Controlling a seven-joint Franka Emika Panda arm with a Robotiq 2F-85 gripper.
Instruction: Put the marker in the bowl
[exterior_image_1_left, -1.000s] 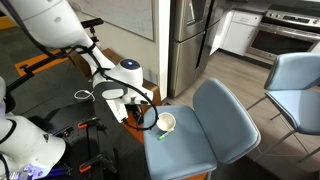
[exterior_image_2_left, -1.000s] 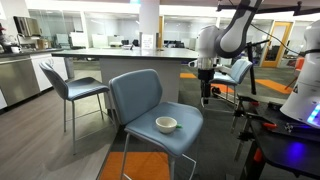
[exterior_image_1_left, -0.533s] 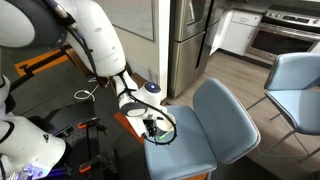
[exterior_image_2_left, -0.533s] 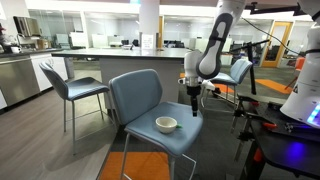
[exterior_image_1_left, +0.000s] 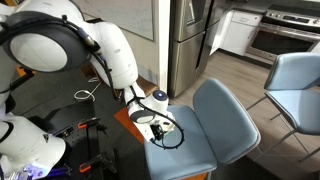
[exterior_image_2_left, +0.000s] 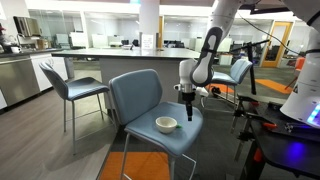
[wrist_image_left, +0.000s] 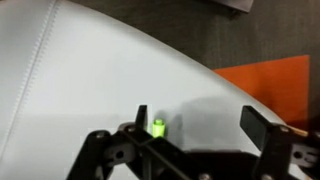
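The small white bowl (exterior_image_2_left: 166, 124) sits on the grey-blue chair seat (exterior_image_2_left: 148, 137); in the other exterior view my arm hides it. My gripper (exterior_image_2_left: 188, 114) hangs just beside the bowl, low over the seat's edge, and also shows in an exterior view (exterior_image_1_left: 160, 127). In the wrist view the jaws (wrist_image_left: 203, 128) are wide open over the pale seat (wrist_image_left: 90, 80). The green marker (wrist_image_left: 157, 126) shows only as a short tip just inside the left finger; the rest is hidden behind the gripper body. I cannot tell whether the finger touches it.
The chair's backrest (exterior_image_1_left: 225, 118) rises next to the gripper. Another grey chair (exterior_image_1_left: 296, 85) stands behind, and one more (exterior_image_2_left: 70, 88) is by the counter. An orange floor patch (wrist_image_left: 275, 85) lies beyond the seat edge. My base stands on a black table beside the chair (exterior_image_1_left: 60, 130).
The arm has swung from beside the chair to over the seat and come down lower, close to the bowl, which it now covers in one exterior view.
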